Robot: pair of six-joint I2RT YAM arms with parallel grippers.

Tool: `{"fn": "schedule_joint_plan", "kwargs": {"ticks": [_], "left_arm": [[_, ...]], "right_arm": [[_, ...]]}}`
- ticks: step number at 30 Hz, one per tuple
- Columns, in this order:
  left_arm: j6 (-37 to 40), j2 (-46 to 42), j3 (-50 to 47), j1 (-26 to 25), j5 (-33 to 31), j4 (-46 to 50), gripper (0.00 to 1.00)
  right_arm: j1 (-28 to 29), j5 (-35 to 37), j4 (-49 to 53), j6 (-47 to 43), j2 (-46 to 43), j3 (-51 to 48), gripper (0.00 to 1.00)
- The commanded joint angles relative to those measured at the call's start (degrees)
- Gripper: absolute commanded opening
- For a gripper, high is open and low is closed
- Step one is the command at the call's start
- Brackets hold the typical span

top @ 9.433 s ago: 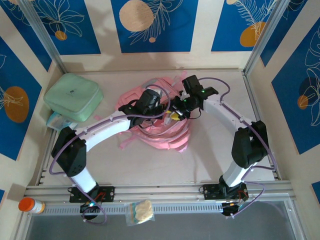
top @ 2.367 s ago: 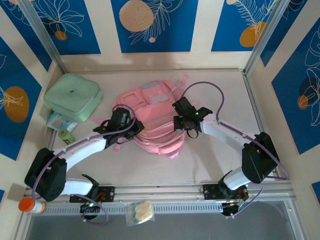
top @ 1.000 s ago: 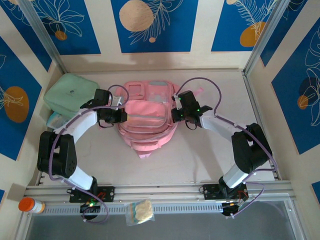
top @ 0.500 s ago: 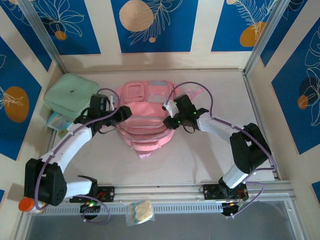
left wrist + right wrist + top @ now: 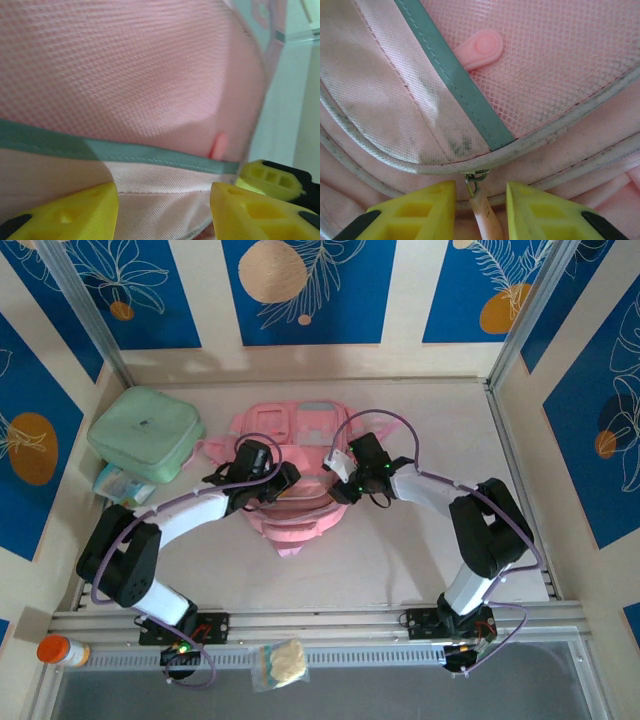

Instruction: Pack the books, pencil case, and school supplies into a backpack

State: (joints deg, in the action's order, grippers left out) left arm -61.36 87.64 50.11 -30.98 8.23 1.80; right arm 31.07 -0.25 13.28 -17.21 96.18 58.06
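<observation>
The pink backpack (image 5: 305, 428) lies flat in the middle of the table, front up. My left gripper (image 5: 284, 483) rests low on its left front and stands open. Its yellow fingers (image 5: 75, 210) straddle pale pink fabric (image 5: 165, 195) below a teal trim. My right gripper (image 5: 336, 487) is open on the right front. A pink zipper pull (image 5: 487, 217) lies loose between its fingers (image 5: 415, 210), with a gap on each side. A round pink tab (image 5: 482, 47) sits on the mesh pocket above. The books are out of view.
A large mint-green zip case (image 5: 147, 433) sits at the back left. A flat white-and-blue packet (image 5: 120, 483) pokes out beneath it; I cannot tell whether it is the pencil case. An orange-capped bottle (image 5: 62, 650) and a small clear bag (image 5: 278, 664) lie on the front rail.
A second ago both grippers held the backpack's sides, shut. Both have opened and the left one has moved inward onto its lower front; the right one has stayed almost where it was.
</observation>
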Motion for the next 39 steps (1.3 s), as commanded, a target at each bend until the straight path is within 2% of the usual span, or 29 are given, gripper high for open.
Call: {"fn": "schedule_joint_plan", "kwargs": {"ticks": [1,4,10,16,19,21,23,26,27,28,30,31,33,36,39], "left_arm": [[2.1,1.4,1.5,-0.3,-5.9,5.9,0.48],[3.2,1.3,-0.2,-0.3,-8.2,8.2,0.47],[3.9,2.5,-1.3,-0.1,-8.5,9.4,0.47],[5.7,2.9,1.1,-0.1,-8.4,10.9,0.47],[6.0,1.4,1.6,-0.1,-6.7,9.1,0.47],[7.6,-0.7,2.1,-0.1,-4.5,7.6,0.52],[9.9,-3.8,2.8,-0.1,-5.3,8.9,0.58],[15.9,-10.6,3.0,0.9,-10.7,13.6,0.70],[18.7,-13.0,2.6,2.0,-13.1,15.2,0.76],[20.6,-14.7,2.0,3.4,-15.0,16.7,0.83],[26.0,-17.9,0.6,8.5,-19.6,20.1,0.97],[28.5,-18.8,-0.3,10.8,-22.6,21.3,1.00],[33.5,-20.4,-2.6,16.1,-30.6,22.4,1.00],[41.6,-21.7,-8.9,22.2,-35.0,14.2,0.99],[51.7,-21.9,-17.6,24.5,-37.6,-2.8,0.99]], "right_arm": [[-1.1,-0.1,-1.5,-2.3,0.8,0.7,0.30],[-1.6,3.7,-4.1,-2.7,1.8,1.1,0.27],[-3.5,8.6,-6.8,-2.1,3.2,3.4,0.26],[-4.1,8.4,-7.1,0.6,0.3,2.5,0.26],[-3.3,4.8,-4.9,0.9,-3.7,1.2,0.27],[-2.6,3.6,-5.8,2.3,-7.9,-1.5,0.31],[-3.3,3.3,-6.5,6.8,-12.8,-3.5,0.39],[-6.8,5.0,-4.6,15.6,-18.6,-5.3,0.64],[-8.3,5.9,-4.0,18.5,-20.5,-6.0,0.69],[-9.7,6.7,-3.7,20.5,-22.0,-6.9,0.74],[-12.2,15.2,-4.0,25.0,-25.6,-9.5,0.81],[-13.8,17.6,-3.9,26.7,-26.9,-10.7,0.82],[-18.3,23.1,-3.4,31.5,-28.8,-13.0,0.85],[-24.5,25.5,-2.4,37.1,-28.4,-14.5,0.86],[-26.1,25.4,-16.4,33.8,-27.8,-22.3,0.87]]}}
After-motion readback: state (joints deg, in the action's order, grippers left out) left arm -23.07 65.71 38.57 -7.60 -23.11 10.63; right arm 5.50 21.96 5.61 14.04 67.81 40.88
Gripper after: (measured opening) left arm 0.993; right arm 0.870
